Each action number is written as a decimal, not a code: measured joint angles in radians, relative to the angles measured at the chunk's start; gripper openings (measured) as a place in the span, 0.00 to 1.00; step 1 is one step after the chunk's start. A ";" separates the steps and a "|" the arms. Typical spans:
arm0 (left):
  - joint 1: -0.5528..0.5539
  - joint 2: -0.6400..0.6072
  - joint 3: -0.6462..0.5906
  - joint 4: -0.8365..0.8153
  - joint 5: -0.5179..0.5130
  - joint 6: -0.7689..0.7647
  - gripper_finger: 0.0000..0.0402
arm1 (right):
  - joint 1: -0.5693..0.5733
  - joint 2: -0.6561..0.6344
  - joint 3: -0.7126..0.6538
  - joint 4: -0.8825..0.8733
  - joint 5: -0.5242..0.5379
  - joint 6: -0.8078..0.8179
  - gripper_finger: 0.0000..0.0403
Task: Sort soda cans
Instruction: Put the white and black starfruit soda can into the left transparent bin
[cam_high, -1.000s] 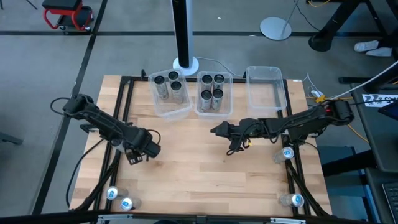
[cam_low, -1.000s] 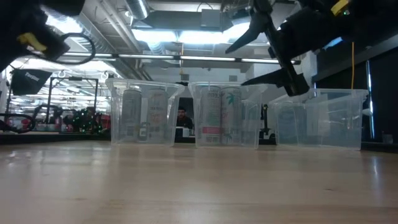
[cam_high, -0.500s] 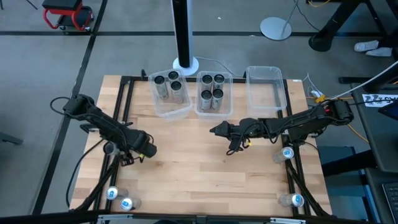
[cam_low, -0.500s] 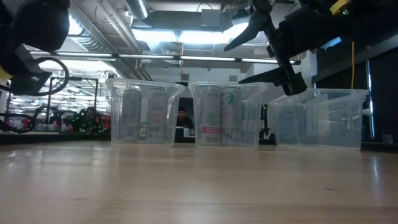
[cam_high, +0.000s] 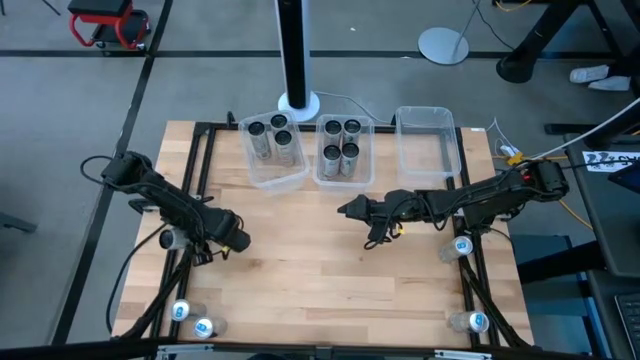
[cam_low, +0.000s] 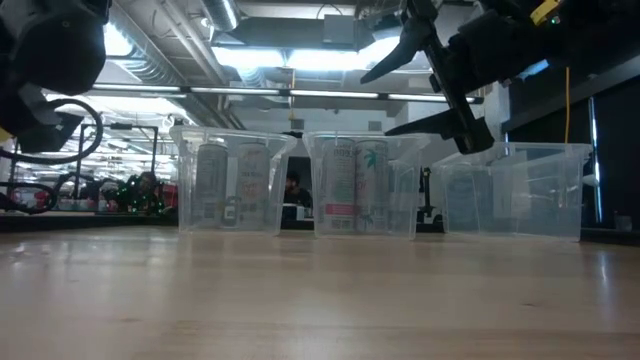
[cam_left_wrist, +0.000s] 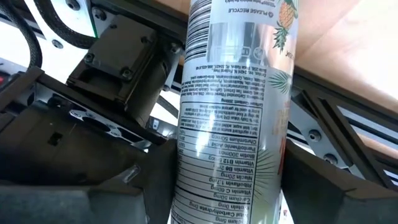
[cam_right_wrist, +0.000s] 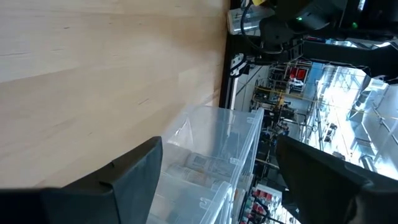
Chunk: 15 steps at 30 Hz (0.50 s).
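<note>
Can (cam_left_wrist: 233, 118) lies gripped between the closed-in fingers of the left gripper (cam_high: 182, 238) at the table's (cam_high: 300, 270) left edge, while the right gripper (cam_high: 352, 210) hovers mid-table with fingers spread wide, holding nothing, before the bins (cam_high: 345, 150).

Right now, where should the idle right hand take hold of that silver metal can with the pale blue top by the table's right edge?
Around its round side wall, about mid-height. The silver metal can with the pale blue top seems to stand upright, lid facing up. So the open right hand would probably do best coming down from above, one finger on each side.
</note>
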 joint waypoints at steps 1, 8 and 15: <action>0.000 0.000 0.000 0.001 0.000 0.000 0.57 | 0.000 0.000 0.000 0.001 0.000 0.000 0.78; 0.000 0.000 0.007 0.001 -0.005 -0.012 0.57 | 0.000 0.000 0.000 0.001 0.000 0.000 0.78; 0.013 0.001 0.106 -0.009 -0.047 -0.041 0.57 | 0.000 0.000 0.000 0.001 0.000 0.000 0.78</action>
